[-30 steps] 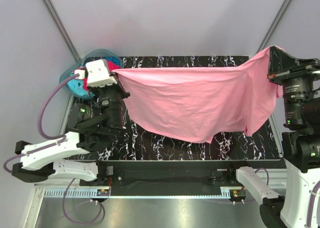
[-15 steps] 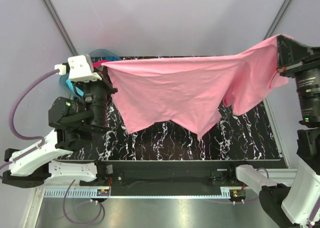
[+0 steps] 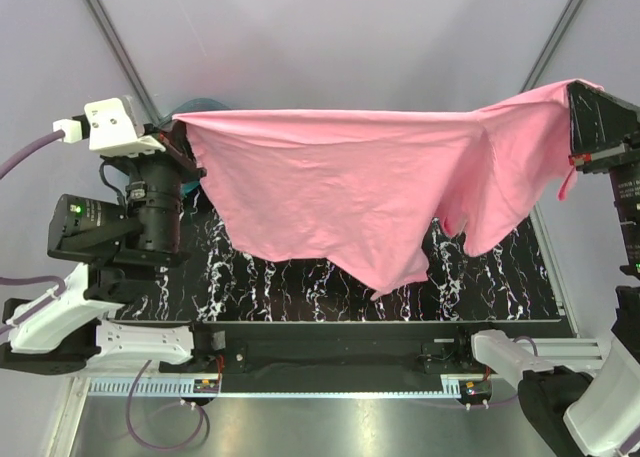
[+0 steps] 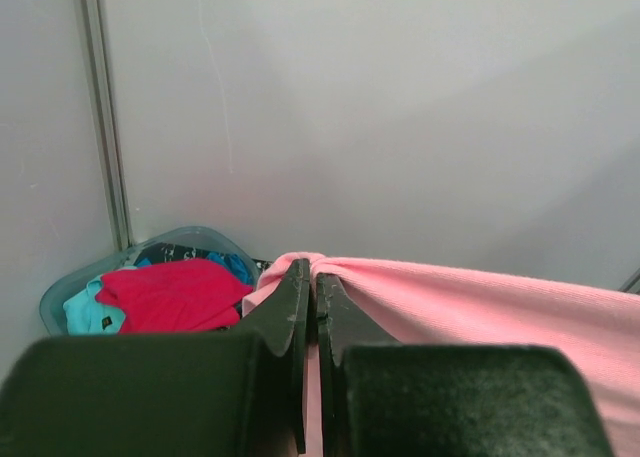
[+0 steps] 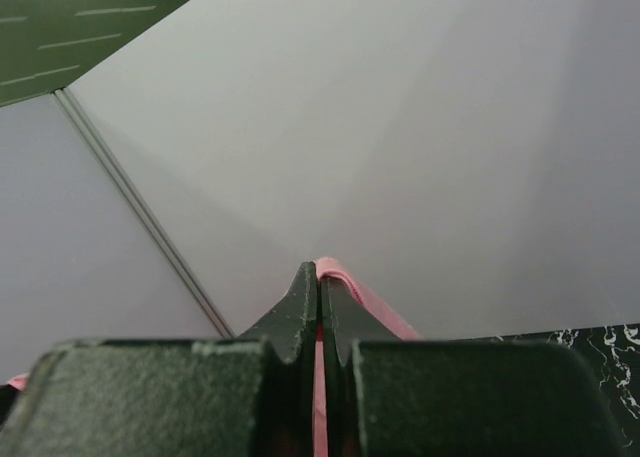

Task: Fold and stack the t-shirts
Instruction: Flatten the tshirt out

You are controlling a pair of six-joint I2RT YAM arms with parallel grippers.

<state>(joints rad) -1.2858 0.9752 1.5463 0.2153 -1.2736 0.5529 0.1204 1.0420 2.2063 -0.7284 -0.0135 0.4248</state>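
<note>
Pink t-shirt (image 3: 340, 187), stretched between left claw (image 4: 312, 273), right claw (image 5: 319, 274)

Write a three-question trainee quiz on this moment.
1. True or false: the left gripper and right gripper are both shut on the pink tee.
2. The pink tee is: A) folded, B) stretched in the air between the grippers, C) in the tub.
3. Which tees lie in the tub?
Key: 1 true; 2 B; 3 the red tee and the turquoise tee.
</note>
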